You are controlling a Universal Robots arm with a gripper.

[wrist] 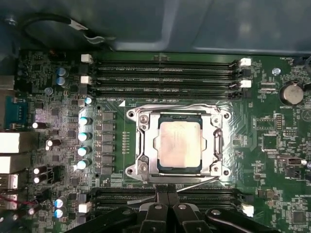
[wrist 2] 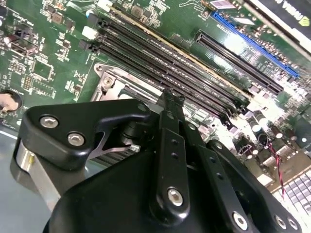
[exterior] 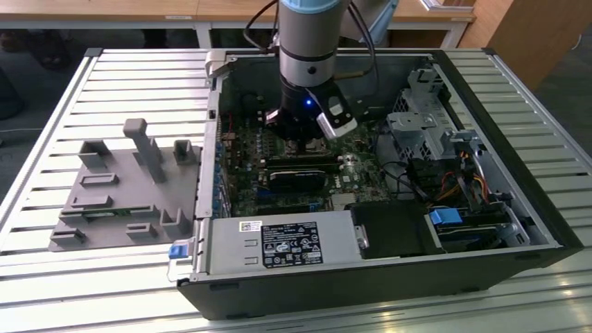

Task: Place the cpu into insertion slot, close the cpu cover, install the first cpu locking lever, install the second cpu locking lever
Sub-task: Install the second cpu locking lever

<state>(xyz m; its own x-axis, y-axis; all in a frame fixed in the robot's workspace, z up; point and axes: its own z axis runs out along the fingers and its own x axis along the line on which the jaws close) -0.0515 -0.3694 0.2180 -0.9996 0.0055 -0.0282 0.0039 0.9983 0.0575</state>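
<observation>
The gripper point(wrist: 167, 194) hangs low over the motherboard point(wrist: 272, 145) with its fingertips point(wrist: 162, 193) pressed together and nothing between them, right at the socket's edge. Just beyond them the cpu point(wrist: 179, 144) lies flat in the insertion slot point(wrist: 204, 165), the cpu cover point(wrist: 146, 145) closed down around it. Long memory slots point(wrist: 165, 77) flank the socket on both sides, running parallel to its near edge.

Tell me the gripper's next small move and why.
Probably a short push on the locking lever toward its catch. In the first wrist view the cpu sits under the closed cpu cover, and the thin lever lies slanted along the socket edge, seemingly unlatched, right at the tips of the gripper.
</observation>
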